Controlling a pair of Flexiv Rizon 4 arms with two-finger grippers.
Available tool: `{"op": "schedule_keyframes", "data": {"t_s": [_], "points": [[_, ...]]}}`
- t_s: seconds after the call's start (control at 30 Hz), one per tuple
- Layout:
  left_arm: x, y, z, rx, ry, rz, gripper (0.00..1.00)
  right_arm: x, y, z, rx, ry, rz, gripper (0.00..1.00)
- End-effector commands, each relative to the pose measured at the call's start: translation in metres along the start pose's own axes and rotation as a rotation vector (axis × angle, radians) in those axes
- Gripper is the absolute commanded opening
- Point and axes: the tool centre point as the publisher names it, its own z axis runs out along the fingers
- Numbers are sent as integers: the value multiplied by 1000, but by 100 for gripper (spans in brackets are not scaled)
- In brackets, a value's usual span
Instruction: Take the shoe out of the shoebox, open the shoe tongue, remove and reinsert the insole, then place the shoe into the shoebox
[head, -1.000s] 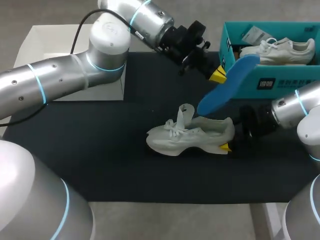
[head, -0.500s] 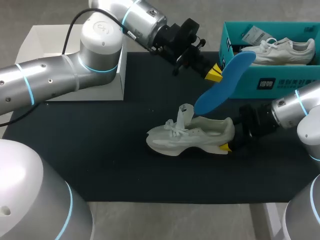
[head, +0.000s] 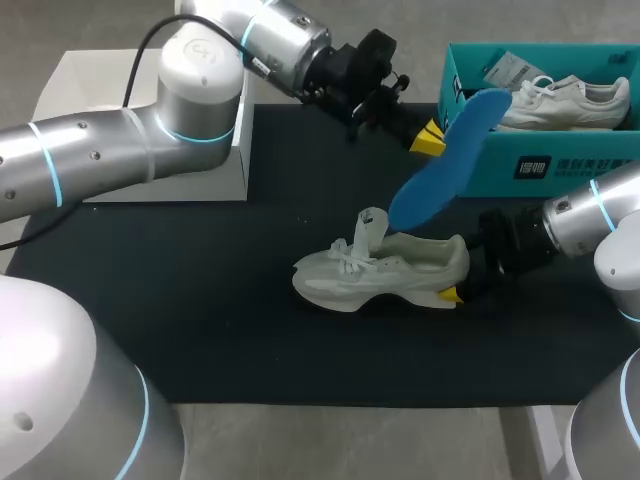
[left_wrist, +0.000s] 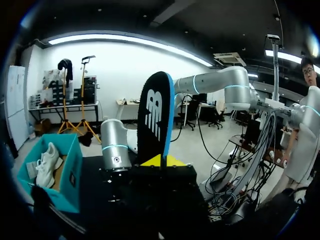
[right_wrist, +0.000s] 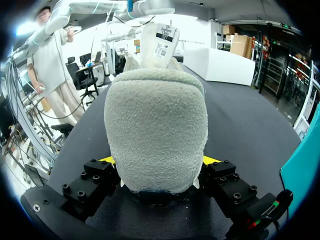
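Observation:
A grey-white shoe (head: 385, 272) lies on the black mat, toe toward my left side, its tongue standing up. My right gripper (head: 462, 270) is shut on the heel; in the right wrist view the fuzzy heel (right_wrist: 156, 125) fills the gap of the right gripper (right_wrist: 157, 161), and both yellow tips press on it. My left gripper (head: 428, 140) is shut on one long side of a blue insole (head: 445, 165). The insole hangs slanted in the air above the shoe's opening, clear of it. Seen from the left wrist, the insole (left_wrist: 155, 117) stands up from the left gripper (left_wrist: 161, 161).
A teal shoebox (head: 560, 165) stands at the back right with a second white shoe (head: 560, 100) inside; it also shows as the shoebox (left_wrist: 60, 175) in the left wrist view. A white box (head: 100, 110) sits at the back left, partly under my left arm.
My left arm has shifted a little back and to the left, lifting the insole slightly and tilting it more upright. The shoe and my right gripper have stayed put.

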Motion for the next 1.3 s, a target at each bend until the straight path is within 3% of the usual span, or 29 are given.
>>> {"op": "schedule_keyframes", "data": {"t_s": [0.03,0.27,0.43,0.7,1.03,1.3], "points": [[25,-11,-7,94,-16,-35,0,1,-3,4,4,-2,1,0],[60,-55,-17,298,-17,-129,0,1,-3,4,4,-2,1,0],[82,-78,-26,401,-18,-202,0,1,-3,4,4,-2,1,0],[110,-83,-34,473,35,-269,0,1,-3,4,4,-2,1,0],[142,-96,-41,675,119,-431,0,1,-3,4,4,-2,1,0],[171,-106,-38,674,149,-398,0,1,-3,4,4,-2,1,0]]}}
